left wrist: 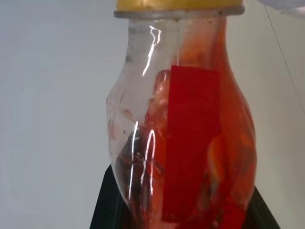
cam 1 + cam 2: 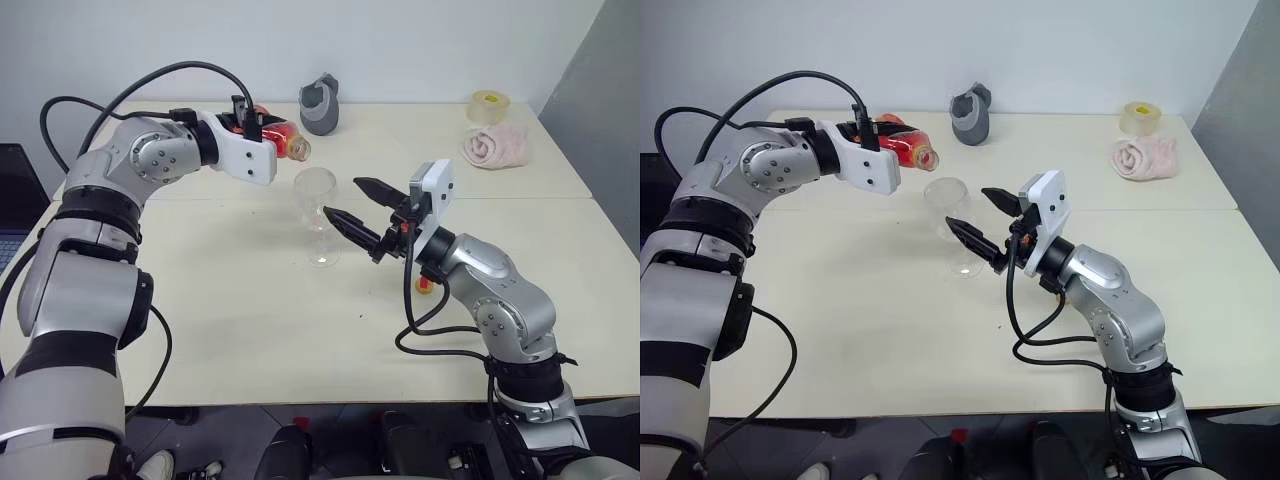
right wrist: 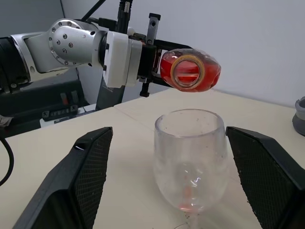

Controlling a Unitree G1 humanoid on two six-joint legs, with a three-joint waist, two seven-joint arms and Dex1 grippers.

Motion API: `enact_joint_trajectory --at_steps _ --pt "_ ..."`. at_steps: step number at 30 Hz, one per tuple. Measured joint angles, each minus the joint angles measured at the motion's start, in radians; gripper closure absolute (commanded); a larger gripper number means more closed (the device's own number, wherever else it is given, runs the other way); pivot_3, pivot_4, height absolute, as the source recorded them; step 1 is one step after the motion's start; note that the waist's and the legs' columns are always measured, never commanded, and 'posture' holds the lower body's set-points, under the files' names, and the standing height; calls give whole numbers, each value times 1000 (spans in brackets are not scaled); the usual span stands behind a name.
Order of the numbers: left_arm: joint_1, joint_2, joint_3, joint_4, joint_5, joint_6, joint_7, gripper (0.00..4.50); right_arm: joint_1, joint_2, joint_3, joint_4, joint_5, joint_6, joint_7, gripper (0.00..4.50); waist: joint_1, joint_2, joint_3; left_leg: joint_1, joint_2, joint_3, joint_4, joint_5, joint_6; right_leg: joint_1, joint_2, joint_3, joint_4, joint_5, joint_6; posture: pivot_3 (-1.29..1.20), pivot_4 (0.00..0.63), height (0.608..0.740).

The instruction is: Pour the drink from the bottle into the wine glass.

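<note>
Right wrist view: wine glass [image 3: 189, 164] stands between the spread fingers of the right pincer [image 2: 362, 212], untouched.
Left pincer [image 2: 243, 125]: closed on the bottle [image 2: 279, 138], tipped almost level, mouth above the glass.
Drink [image 1: 190, 148]: red, inside the bottle.
Desk [image 2: 250, 340]: carries the glass.

My rig, seen from head camera: silver-grey arm shells with black joint bands, round screw-studded elbow housings, white wrist blocks. Black cables loop off both forearms. Left gripper [image 2: 262, 128] and right gripper [image 2: 352, 203] carry black fingers [image 3: 86, 179], inner faces finely ribbed.
</note>
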Motion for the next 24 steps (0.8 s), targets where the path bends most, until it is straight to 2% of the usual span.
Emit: enact_joint_trajectory --at_steps 24 --pt "-48 11 -38 45 66 -26 37 3541 0 16 0 7 0 -25 -1 438 -3 0 0 0 -1 -1 0 0 0 0 0 0 0 0 0 0 150 740"
